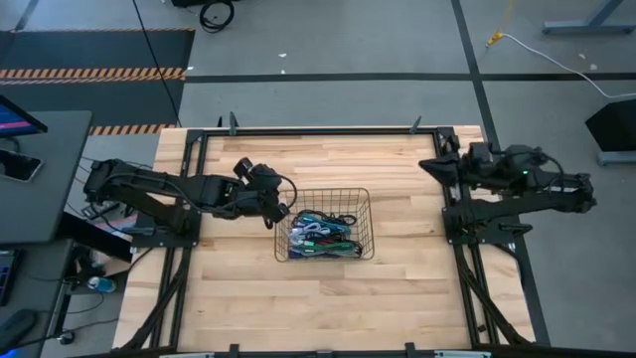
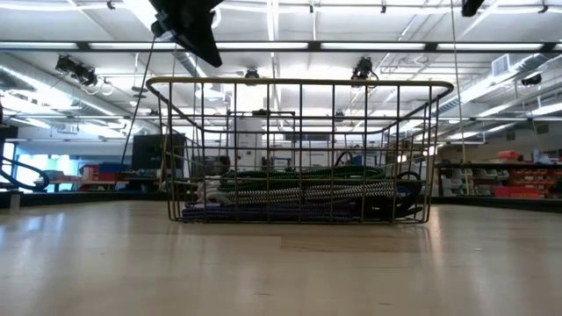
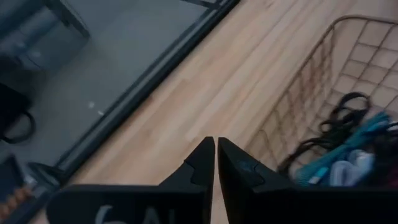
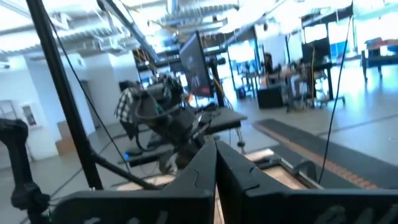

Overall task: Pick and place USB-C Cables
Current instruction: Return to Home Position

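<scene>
Several coiled USB-C cables (image 1: 323, 236), blue, teal, green, black and white, lie in a heap on the bottom of the brass-coloured wire-mesh basket (image 1: 367, 221) at mid-table; they also show in the low view (image 2: 307, 195) and the left wrist view (image 3: 348, 155). My left gripper (image 1: 278, 217) is shut and empty, held above the table just left of the basket's left wall; its fingers (image 3: 215, 160) show closed in the left wrist view. My right gripper (image 1: 429, 165) is shut and empty, raised at the table's far right; its fingers (image 4: 216, 163) point level at the room.
The basket stands on bare wooden tabletop (image 1: 328, 308), with open wood on all sides. A black frame rail (image 1: 318, 130) runs along the table's far edge. The left arm's base (image 1: 109, 189) and right arm's base (image 1: 497, 214) sit at the table's sides.
</scene>
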Available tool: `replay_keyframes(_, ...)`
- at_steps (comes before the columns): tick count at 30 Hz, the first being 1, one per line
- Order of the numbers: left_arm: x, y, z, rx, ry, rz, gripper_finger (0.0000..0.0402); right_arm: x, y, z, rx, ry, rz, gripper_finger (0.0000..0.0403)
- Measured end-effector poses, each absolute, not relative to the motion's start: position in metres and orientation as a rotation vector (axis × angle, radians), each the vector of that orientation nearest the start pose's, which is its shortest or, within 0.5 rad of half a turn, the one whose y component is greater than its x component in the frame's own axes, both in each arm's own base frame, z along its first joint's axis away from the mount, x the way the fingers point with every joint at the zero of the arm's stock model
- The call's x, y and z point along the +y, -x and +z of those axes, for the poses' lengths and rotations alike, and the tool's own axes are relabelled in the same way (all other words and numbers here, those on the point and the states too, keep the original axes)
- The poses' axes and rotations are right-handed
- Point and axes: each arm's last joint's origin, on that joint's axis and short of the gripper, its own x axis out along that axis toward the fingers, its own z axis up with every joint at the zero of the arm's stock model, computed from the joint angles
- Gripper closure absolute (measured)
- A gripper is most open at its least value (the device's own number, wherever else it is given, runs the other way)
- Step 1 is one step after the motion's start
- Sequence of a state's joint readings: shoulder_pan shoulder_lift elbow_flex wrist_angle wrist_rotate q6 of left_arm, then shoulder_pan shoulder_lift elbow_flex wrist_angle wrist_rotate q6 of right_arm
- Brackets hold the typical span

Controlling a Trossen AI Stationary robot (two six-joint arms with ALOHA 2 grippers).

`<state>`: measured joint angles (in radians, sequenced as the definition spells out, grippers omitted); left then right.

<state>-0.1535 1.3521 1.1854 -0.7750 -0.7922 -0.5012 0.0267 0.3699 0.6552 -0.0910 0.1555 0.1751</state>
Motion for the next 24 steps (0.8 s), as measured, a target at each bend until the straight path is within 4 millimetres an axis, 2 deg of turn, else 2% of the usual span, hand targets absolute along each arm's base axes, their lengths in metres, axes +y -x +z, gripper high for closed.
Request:
replay_keyframes(5,-0.018,-0.265,0.310,0.685,-0.063,0.790,0.0373,-0.003,-0.069,0.348,-0.276,-0.203,-0.104,0.0392)
replay_keyframes(11,-0.015,-0.261,0.323,0.627,-0.099,0.780,0.0378,-0.003,-0.044,0.352,-0.376,-0.209,-0.094,0.0392)
replay_keyframes(19,-0.013,-0.251,0.362,0.469,-0.136,0.428,0.0373,-0.001,-0.018,0.346,-0.405,-0.079,-0.012,0.0392)
replay_keyframes(24,-0.008,-0.244,0.375,0.405,-0.121,0.339,0.0377,0.001,-0.014,0.340,-0.362,-0.025,0.052,0.0392)
